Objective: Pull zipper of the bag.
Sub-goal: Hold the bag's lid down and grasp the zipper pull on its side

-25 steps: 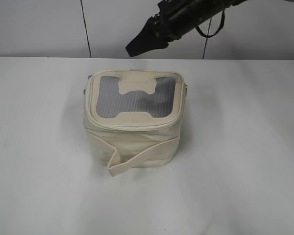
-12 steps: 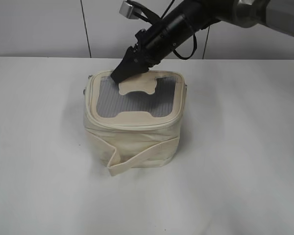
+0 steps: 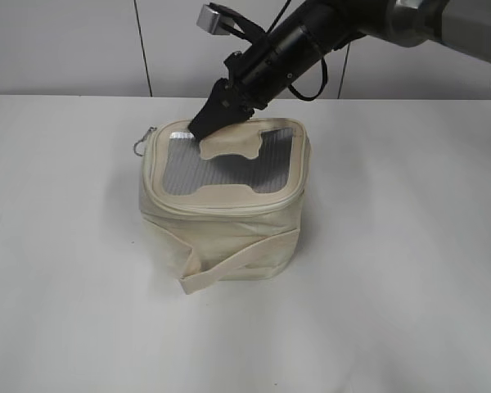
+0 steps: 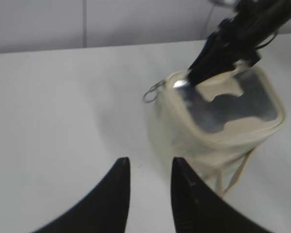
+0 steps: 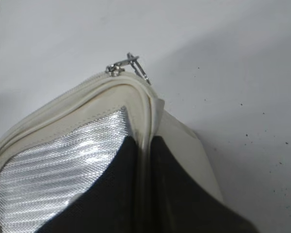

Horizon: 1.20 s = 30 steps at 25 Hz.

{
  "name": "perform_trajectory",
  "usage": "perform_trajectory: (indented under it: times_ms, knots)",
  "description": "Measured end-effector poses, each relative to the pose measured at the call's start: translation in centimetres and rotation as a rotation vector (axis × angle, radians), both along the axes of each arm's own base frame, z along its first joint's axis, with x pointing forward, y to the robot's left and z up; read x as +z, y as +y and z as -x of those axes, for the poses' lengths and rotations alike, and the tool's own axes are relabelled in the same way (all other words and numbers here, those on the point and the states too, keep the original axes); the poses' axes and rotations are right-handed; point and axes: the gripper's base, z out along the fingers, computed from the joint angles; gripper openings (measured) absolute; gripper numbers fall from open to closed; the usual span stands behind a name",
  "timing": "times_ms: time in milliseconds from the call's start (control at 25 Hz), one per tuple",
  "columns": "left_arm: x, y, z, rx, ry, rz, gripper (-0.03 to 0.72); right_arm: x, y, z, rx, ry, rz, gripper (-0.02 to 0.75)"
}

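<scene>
At the middle of the white table (image 3: pixel 409 270) sits the bag (image 3: pixel 221 217), upright on its base with the grey mesh top panel (image 3: pixel 225 168) facing up and the fabric strap (image 3: pixel 237 266) hanging loose across its near side. The right gripper (image 3: pixel 204 124) reaches in from the far right and comes down on the bag's far-left top corner. Its wrist view shows the two dark fingers (image 5: pixel 102 194) nearly together, with the raised rim of the zipper (image 5: pixel 136 104) running up between them, so the rim seems pinched, probably to brace the bag for the pull. How firm that hold is cannot be told.

A silver slider with its ring pull (image 3: pixel 138 146) juts out from the bag's left far corner, just beyond the right gripper's tips and free of any grip. It seems the natural thing to take next.

The left gripper (image 4: pixel 148 194) hangs over bare table on the left, well apart from the bag, its fingers only a narrow gap apart and holding nothing. It looks placed to approach the pull from the open side while the other arm steadies the bag.
</scene>
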Motion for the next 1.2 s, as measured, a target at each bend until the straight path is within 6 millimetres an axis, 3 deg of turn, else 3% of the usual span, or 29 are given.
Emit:
perform_trajectory:
  times_ms: [160, 240, 360, 520, 600, 760, 1000, 1200]
  knots:
    - [-0.4, -2.1, -7.1, -0.195, 0.079, 0.08, 0.231, 0.0, 0.0, 0.0, -0.003, 0.004, 0.001, 0.055]
    - [-1.0, -2.0, -10.3, -0.263, 0.11, 0.106, 0.239, 0.0, 0.0, 0.0, -0.005, 0.006, 0.002, 0.055]
    - [-2.5, 0.6, -16.1, -0.29, 0.18, 0.219, 0.279, 0.0, 0.0, 0.0, -0.006, 0.007, 0.002, 0.055]
    - [-5.9, 2.9, -21.3, -0.424, 0.191, 0.205, 0.374, 0.0, 0.0, 0.0, -0.005, 0.012, 0.002, 0.052]
    - [-8.4, 2.8, -22.6, -0.455, 0.222, 0.088, 0.377, 0.0, 0.0, 0.0, -0.004, 0.011, 0.003, 0.052]
    - [-11.6, 0.1, -23.6, -0.55, 0.223, -0.179, 0.371, 0.0, 0.0, 0.0, -0.005, 0.011, 0.003, 0.052]
    - [-12.7, -4.6, -24.1, -0.659, 0.095, -0.397, 0.371, 0.0, -0.2, -0.1, -0.011, 0.014, 0.003, 0.052]
    - [-13.9, -6.3, -24.4, -0.685, 0.061, -0.476, 0.371, 0.0, -0.2, -0.1, -0.012, 0.014, 0.003, 0.05]
